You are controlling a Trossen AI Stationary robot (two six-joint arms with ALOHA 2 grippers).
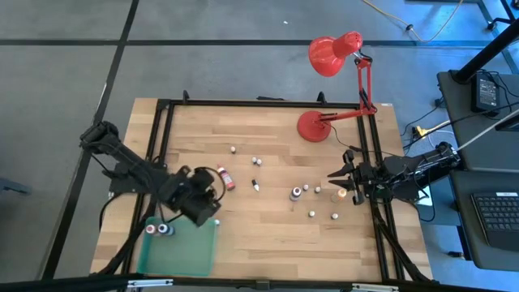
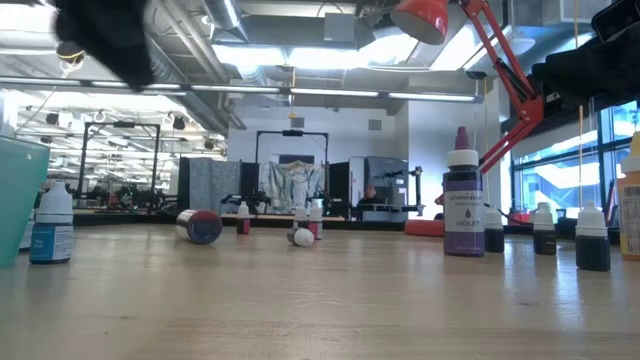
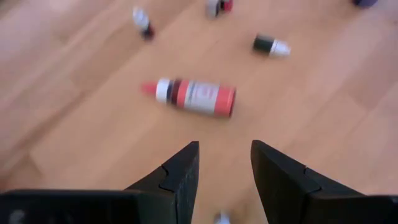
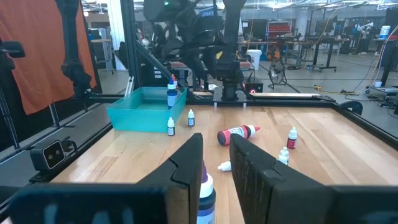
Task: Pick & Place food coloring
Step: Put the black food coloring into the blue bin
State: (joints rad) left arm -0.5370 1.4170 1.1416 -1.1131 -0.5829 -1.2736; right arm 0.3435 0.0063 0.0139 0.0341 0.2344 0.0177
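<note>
Small food coloring bottles are scattered over the wooden table. A red bottle (image 1: 225,178) (image 3: 196,96) lies on its side just ahead of my left gripper (image 1: 209,196) (image 3: 224,155), which is open and hovers above the table near the green tray. A purple bottle (image 1: 295,193) (image 2: 463,205) (image 4: 204,193) stands upright ahead of my right gripper (image 1: 339,180) (image 4: 216,146). That gripper is open with a narrow gap and raised over the table's right side. An orange bottle (image 1: 339,195) stands right under it. Tiny whitish and dark bottles stand or lie between the two arms.
The flat green tray (image 1: 182,251) (image 4: 146,112) sits at the near left, with two bottles (image 1: 156,229) standing at its far left corner. A red desk lamp (image 1: 312,126) stands at the far right. A black frame rail (image 1: 268,103) runs around the table. Bare wood shows at the table's middle.
</note>
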